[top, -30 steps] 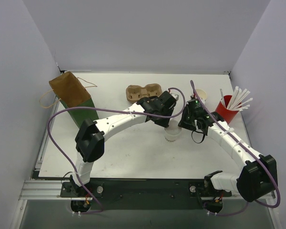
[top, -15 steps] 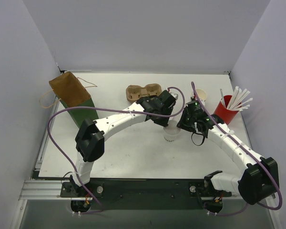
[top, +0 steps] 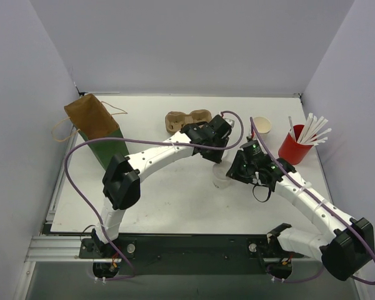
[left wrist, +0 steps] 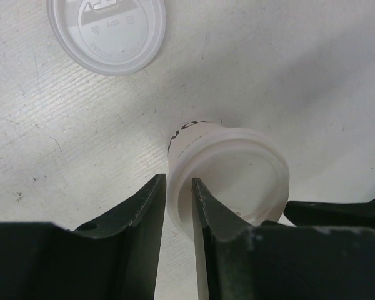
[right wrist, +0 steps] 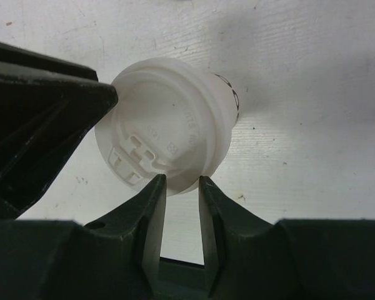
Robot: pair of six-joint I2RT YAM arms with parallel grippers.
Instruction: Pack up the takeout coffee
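Note:
One white paper cup (top: 220,180) with a white lid stands mid-table; it also shows in the left wrist view (left wrist: 237,169) and the right wrist view (right wrist: 169,125). My left gripper (top: 217,157) (left wrist: 179,181) is nearly shut, with the lid's rim in the narrow gap. My right gripper (top: 235,170) (right wrist: 181,179) is nearly shut, its tips touching the lid's near edge and holding nothing. The second cup (top: 263,127), open with a tan inside, stands at the back right, apart from both grippers.
A brown pulp carrier (top: 187,120) lies behind the left arm. A brown and green paper bag (top: 97,128) is at the left. A red cup of white straws (top: 295,147) is at the right. A loose white lid (left wrist: 106,31) lies beside the cup.
The right gripper has moved left and nearer, up to the lidded cup. The cup has shifted slightly left and toward the near edge. The left gripper stays over it.

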